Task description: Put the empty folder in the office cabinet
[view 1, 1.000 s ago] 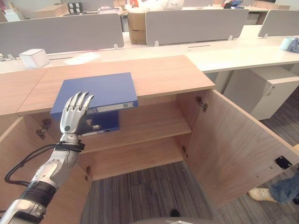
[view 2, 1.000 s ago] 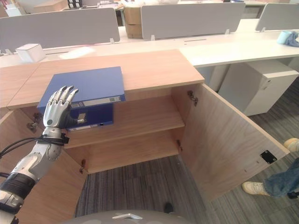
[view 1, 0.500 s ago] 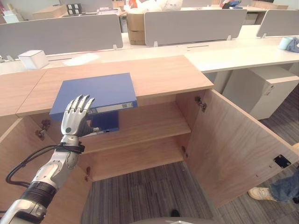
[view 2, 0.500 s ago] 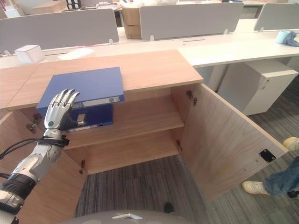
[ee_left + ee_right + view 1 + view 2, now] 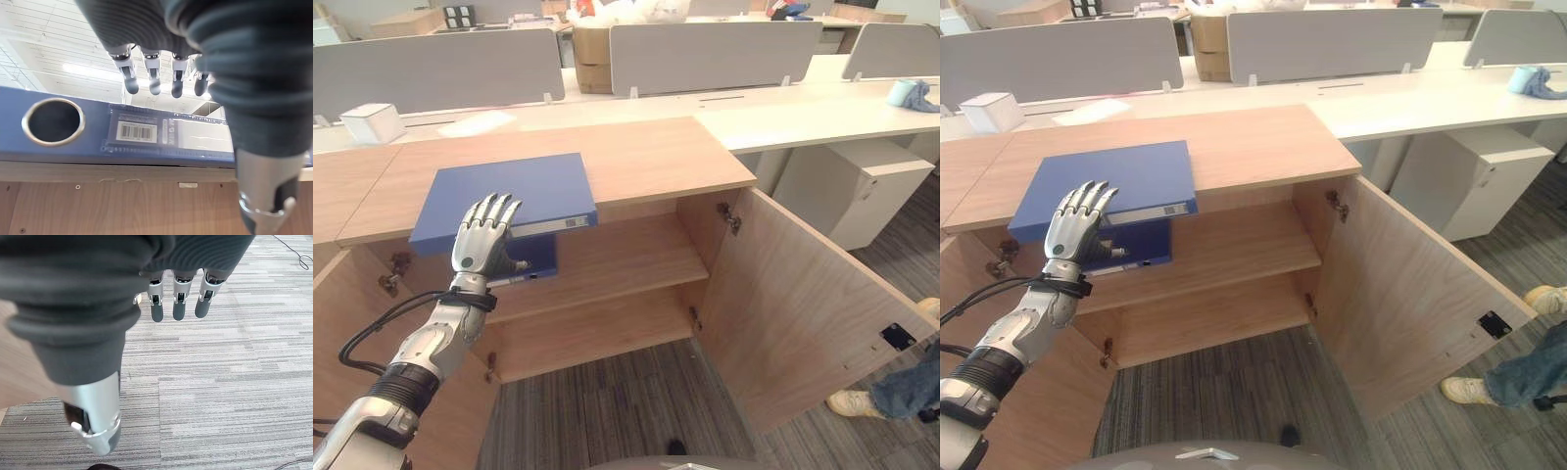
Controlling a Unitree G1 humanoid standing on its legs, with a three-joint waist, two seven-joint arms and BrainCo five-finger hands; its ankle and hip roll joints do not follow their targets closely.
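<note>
Straight, spread fingers of the left hand (image 5: pixel 481 242) reach toward the spine of the blue folder (image 5: pixel 509 188), which lies flat on the cabinet (image 5: pixel 646 157) top, not grasped. Shelving remains. Right hand (image 5: pixel 178 303) hangs open over carpet.

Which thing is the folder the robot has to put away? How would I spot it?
Find the long wooden cabinet with its door swung open. On its top, at the front edge above the shelves, lies a flat blue folder, with the robot's left hand raised open just in front. It is the one blue thing on the cabinet top, its spine bearing a white label.
</note>
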